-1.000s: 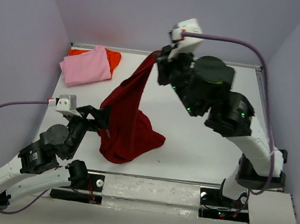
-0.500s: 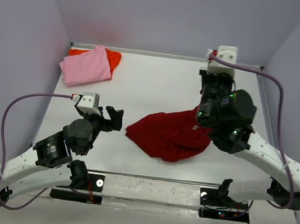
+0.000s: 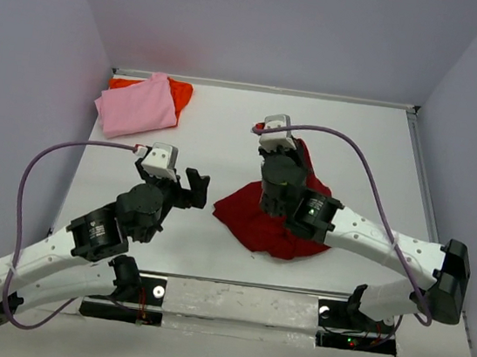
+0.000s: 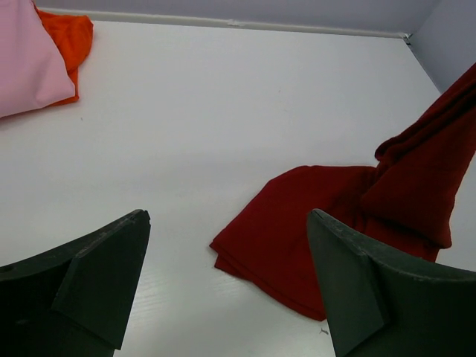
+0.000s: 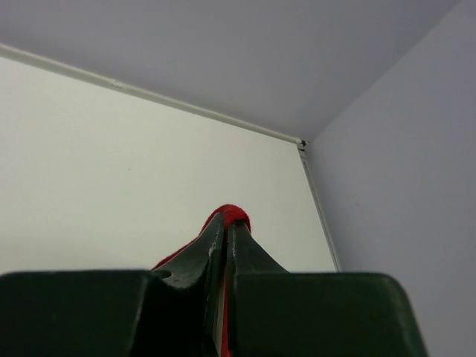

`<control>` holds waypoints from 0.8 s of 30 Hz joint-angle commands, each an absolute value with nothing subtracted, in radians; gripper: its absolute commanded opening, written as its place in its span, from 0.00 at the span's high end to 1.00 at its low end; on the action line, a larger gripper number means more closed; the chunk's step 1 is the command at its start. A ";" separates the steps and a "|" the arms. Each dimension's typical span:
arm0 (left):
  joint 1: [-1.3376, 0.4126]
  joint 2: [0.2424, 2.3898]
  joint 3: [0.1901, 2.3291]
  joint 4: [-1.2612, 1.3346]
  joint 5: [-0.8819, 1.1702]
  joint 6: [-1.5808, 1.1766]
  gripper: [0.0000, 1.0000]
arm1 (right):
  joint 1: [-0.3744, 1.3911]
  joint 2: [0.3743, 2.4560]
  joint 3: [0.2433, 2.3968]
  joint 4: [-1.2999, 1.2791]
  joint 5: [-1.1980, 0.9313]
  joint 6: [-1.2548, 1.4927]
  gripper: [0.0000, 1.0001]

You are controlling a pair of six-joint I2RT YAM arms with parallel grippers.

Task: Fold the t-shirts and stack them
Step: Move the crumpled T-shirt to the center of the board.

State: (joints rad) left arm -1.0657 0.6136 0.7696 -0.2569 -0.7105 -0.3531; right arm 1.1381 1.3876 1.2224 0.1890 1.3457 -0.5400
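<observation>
At table ctr, a bit to the R and toward the near edge, we see the dark crimson t-shirt (image 3: 238, 215) lying in a crumpled heap on the white table (image 3: 227, 133). One part of it is pulled up off the heap. The R gripper (image 5: 225, 223) has its fingers pressed together on a fold of that cloth, w/ a small red tip poking out past the fingertips in the R wrist view. From the L wrist view we see the raised cloth climbing toward the upper R, while the rest lies flat w/ layered edges facing the L gripper (image 4: 227, 217). That L gripper has its fingers spread wide w/ nothing btwn them. It hovers near the heap's L edge, not touching it as far as we can tell. Far L corner: the light pink t-shirt (image 3: 138, 105) lies folded on top of the orange-red t-shirt (image 3: 182, 92), which shows only along the pink one's far and R sides. Both are well apart from the crimson one.
</observation>
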 commanded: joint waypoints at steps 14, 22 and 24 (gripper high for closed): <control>-1.068 0.485 0.729 -0.212 -0.755 -0.318 0.01 | 0.631 1.598 1.456 -0.293 0.114 0.391 1.00; -1.066 0.488 0.726 -0.213 -0.742 -0.321 0.01 | 0.195 1.600 1.681 -0.431 0.289 0.292 1.00; -1.066 0.483 0.726 -0.212 -0.744 -0.318 0.01 | 0.186 1.571 1.700 -0.434 0.443 0.232 1.00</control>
